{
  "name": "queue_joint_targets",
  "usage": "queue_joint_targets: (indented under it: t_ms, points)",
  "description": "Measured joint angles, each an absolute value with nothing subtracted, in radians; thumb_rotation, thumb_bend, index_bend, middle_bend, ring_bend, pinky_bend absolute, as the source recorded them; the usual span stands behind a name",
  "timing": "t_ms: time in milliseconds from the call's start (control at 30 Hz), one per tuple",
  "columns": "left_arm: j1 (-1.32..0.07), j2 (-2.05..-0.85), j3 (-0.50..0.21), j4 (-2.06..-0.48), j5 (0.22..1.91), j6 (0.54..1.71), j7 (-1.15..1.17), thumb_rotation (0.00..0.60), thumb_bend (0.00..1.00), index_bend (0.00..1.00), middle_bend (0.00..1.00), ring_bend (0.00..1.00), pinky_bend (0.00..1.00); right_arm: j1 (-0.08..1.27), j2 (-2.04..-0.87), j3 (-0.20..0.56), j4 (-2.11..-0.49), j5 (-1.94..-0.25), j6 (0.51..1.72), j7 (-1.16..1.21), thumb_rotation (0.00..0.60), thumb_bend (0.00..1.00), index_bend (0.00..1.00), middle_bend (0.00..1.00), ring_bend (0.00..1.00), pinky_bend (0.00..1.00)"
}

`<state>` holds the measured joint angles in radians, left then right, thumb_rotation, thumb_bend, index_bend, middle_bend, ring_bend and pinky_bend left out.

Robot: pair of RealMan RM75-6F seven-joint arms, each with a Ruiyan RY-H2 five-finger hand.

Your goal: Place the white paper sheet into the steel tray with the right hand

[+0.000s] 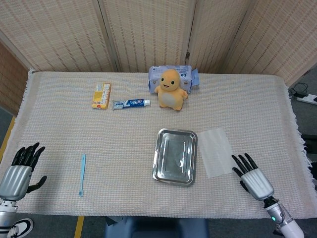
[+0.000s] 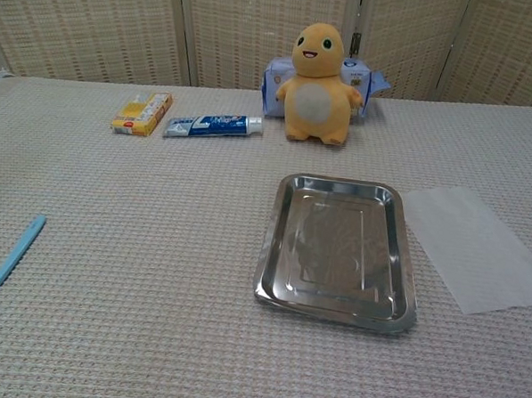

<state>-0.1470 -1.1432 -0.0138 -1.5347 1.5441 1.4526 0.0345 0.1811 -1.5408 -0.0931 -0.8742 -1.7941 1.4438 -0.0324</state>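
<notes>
The white paper sheet [image 1: 216, 151] [image 2: 474, 246] lies flat on the cloth just right of the steel tray [image 1: 175, 156] [image 2: 338, 249], which holds nothing. My right hand [image 1: 252, 178] hovers open near the table's front edge, its fingertips [image 1: 238, 159] close to the sheet's near right corner, apart from it. My left hand [image 1: 20, 169] is open at the front left corner, holding nothing. In the chest view neither hand shows clearly.
A light blue toothbrush [image 1: 82, 174] lies front left. At the back stand an orange plush toy [image 1: 170, 89], a blue wipes pack [image 1: 189, 76], a toothpaste tube [image 1: 131, 103] and a yellow box [image 1: 101, 95]. Folding screens close off the far side.
</notes>
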Motion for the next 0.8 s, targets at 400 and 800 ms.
queue_joint_targets:
  t_ms: [400,800]
  points:
    - [-0.143,-1.123,-0.007,-1.556,1.539,1.44,0.029,0.6,0.33,0.01,0.0,0.01,0.0,0.2,-1.646,-0.097,-0.725,-1.799,1.475,0.027,0.6,0.41,0.33,0.09,0.09,0.0]
    - [-0.136,-1.117,0.002,-1.574,1.556,1.449,0.033,0.6,0.28,0.02,0.0,0.02,0.0,0.195,-1.713,-0.106,-0.624,-1.773,1.477,0.094,0.6,0.41,0.33,0.06,0.11,0.0]
